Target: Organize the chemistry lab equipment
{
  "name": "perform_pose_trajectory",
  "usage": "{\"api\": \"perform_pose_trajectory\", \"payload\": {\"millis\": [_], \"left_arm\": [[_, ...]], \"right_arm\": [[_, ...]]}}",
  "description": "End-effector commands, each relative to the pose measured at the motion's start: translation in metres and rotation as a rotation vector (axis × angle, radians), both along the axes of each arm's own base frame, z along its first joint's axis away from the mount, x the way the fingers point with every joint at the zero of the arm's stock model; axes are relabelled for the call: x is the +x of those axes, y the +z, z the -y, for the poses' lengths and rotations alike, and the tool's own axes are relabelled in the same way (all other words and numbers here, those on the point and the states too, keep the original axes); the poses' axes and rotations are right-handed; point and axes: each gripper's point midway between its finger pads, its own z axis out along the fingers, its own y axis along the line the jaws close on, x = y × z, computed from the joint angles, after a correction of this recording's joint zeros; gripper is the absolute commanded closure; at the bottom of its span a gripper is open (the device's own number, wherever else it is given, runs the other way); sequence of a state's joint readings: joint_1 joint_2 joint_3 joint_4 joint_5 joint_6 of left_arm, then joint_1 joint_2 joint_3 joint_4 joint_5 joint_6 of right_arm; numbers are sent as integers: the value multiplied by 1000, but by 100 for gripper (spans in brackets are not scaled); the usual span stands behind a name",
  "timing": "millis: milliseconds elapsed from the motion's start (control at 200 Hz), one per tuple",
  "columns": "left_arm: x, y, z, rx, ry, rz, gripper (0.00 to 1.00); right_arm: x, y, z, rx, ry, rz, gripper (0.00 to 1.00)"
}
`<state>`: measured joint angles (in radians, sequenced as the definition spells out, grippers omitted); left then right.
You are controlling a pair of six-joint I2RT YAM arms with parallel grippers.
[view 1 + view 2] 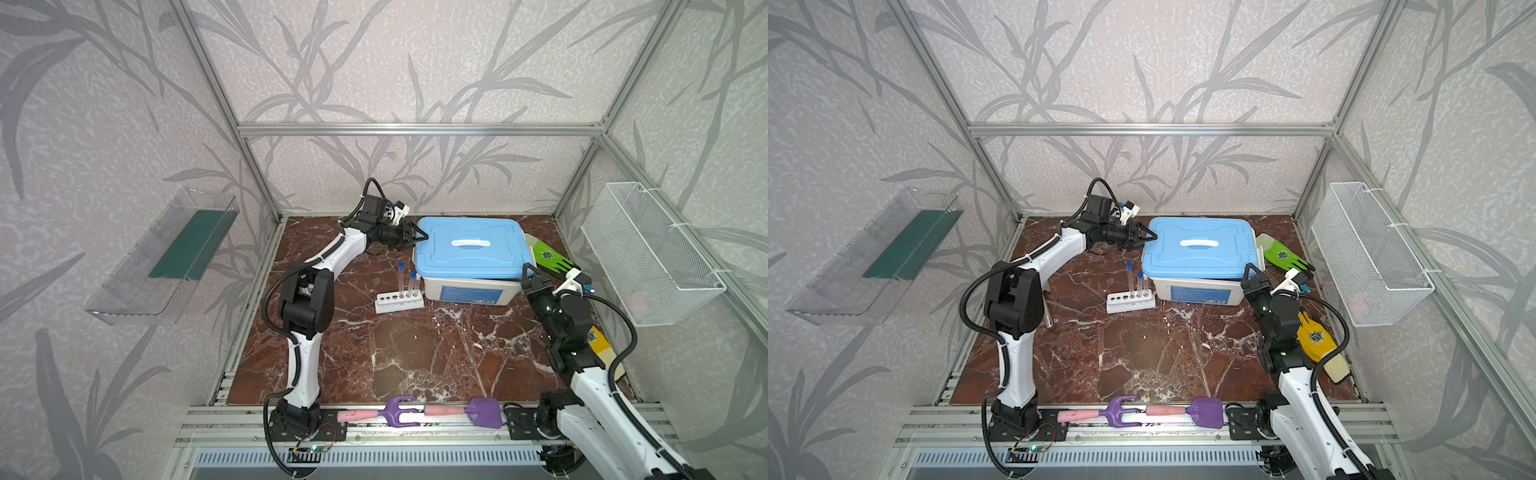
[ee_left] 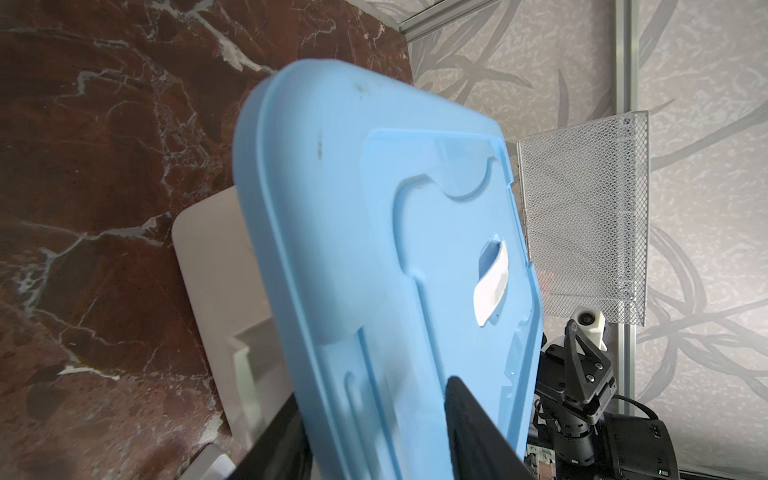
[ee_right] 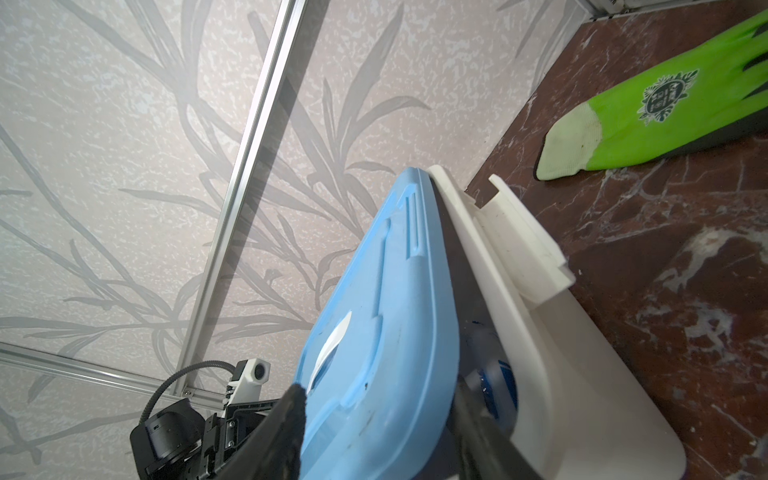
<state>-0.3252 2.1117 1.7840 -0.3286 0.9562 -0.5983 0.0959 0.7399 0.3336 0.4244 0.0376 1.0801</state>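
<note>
— Looking at the lid (image 1: 469,262), we see it tipped up off the box (image 1: 432,287) on the side of the right gripper (image 1: 534,274), which pinches its rim at the near right corner.
— And the left gripper (image 1: 422,239)?
— Its jaws straddle the lid's far left corner; whether they press on it, we cannot tell.
— So what do we fear?
— If only one corner is truly held, we think the lid may swing or slip. The three test tubes (image 1: 401,282) stand upright in the rack (image 1: 388,305) just beside the box's near left corner, so a swinging lid could topple them.
— Anything inside?
— We glimpse what looks like the bottle (image 3: 500,384) in the box; a dropped lid could strike it.
</note>
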Motion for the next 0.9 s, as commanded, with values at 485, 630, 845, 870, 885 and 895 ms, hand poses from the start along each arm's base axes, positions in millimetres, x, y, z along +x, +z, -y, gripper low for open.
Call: {"api": "perform_pose_trajectory", "payload": {"millis": [485, 630, 845, 870, 885, 895], "left_arm": [[5, 17, 6, 39, -33, 81, 47], [5, 14, 7, 57, -38, 80, 46], [4, 8, 11, 80, -57, 76, 46], [4, 8, 12, 81, -58, 76, 46], [4, 6, 12, 82, -59, 74, 46], [4, 6, 12, 82, -60, 74, 46]], "right_arm": [[-7, 5, 7, -9, -33, 37, 44], [-8, 9, 8, -24, -34, 42, 44], [-11, 18, 8, -109, -33, 28, 44], [-10, 19, 8, -133, -30, 13, 44], [-10, 21, 8, -148, -29, 4, 44], [-10, 21, 8, -158, -27, -8, 44]]}}
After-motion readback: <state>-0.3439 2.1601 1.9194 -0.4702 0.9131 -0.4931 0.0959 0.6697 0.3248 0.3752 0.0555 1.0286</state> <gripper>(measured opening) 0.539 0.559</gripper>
